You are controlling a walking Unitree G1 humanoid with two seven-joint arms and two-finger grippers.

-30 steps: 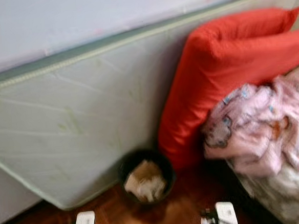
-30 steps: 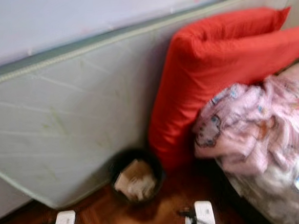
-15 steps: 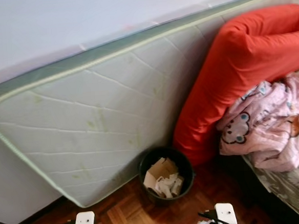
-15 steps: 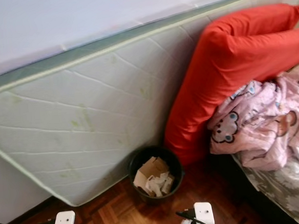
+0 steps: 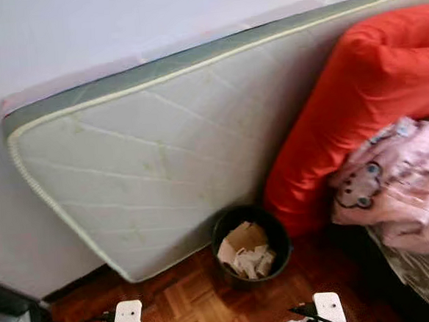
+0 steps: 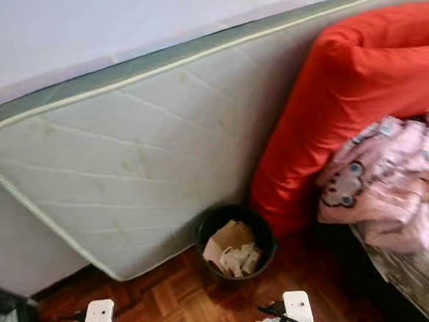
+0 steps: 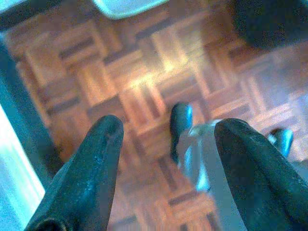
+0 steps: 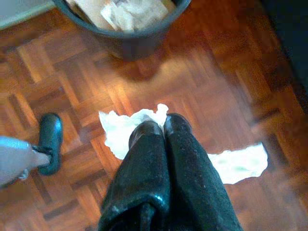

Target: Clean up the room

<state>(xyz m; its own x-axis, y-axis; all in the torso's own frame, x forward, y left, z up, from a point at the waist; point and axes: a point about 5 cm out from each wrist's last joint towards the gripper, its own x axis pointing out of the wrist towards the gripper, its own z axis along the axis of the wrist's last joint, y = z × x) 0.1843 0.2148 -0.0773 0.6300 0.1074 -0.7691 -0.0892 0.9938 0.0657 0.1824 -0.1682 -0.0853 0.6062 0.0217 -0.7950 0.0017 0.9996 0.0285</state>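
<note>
tissue (image 8: 126, 131) pinched in right gripper (image 8: 161, 126), fingers together, mid-frame just short of bin (image 5: 250, 245). looks light, limp, tear-prone; grip on its edge seems right. left gripper (image 7: 166, 139) spread, empty.

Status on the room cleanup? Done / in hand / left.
Done: the black bin by the mattress already holds crumpled paper and card.
In hand: the right gripper, jaws shut, pinches a white tissue above the parquet floor, just short of the bin.
Left: drop the tissue in. The left gripper is open, holding nothing.
</note>
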